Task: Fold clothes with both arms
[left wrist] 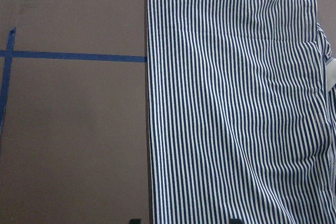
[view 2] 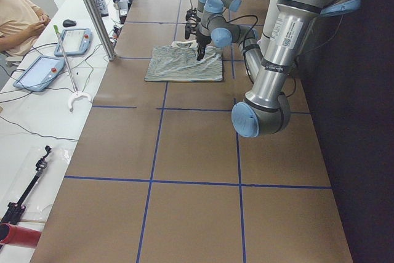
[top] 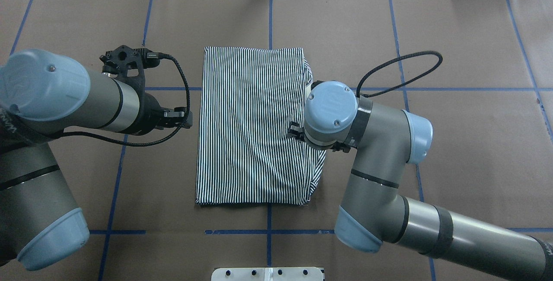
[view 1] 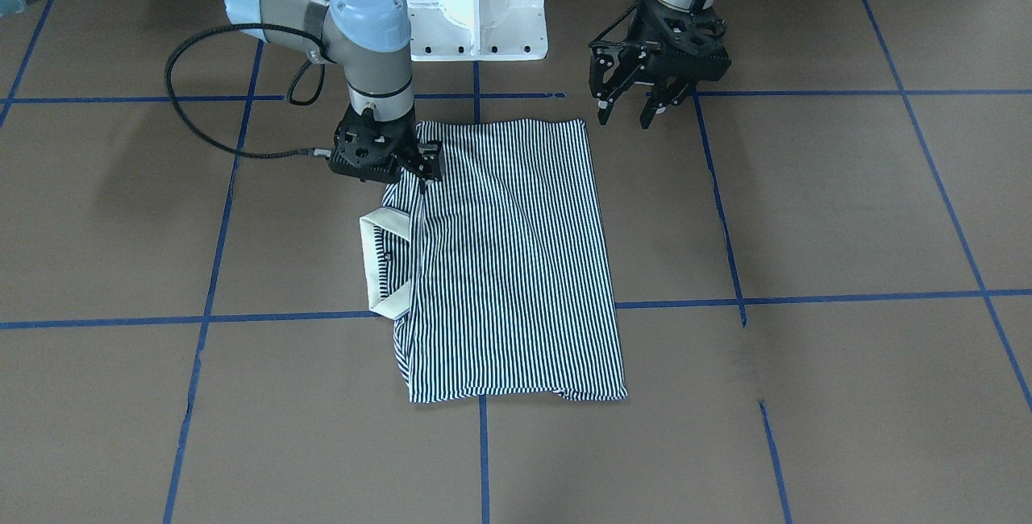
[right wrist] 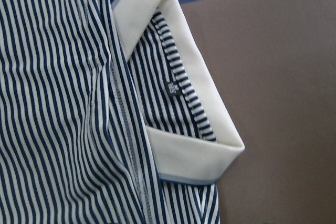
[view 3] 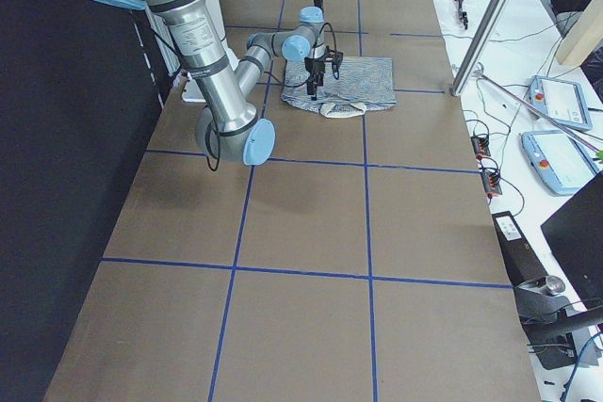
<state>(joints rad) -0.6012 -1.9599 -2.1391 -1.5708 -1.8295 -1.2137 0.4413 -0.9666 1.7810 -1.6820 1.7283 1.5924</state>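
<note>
While right arm [top: 380, 142] hides collar [view 1: 385, 266] overhead, pedestal [view 1: 476, 0] near shirt [view 1: 508, 266].

A robotics lab (teach pendants [view 3: 558, 103], blue-taped grid table [view 1: 846, 201]).

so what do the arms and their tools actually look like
The left arm and right arm are grey-silver tubes with light-blue joint caps and black bands. The left tool and right tool are black, skeletal two-finger units, each fed by a looping black cable. The left arm carries a white printed label.
</note>
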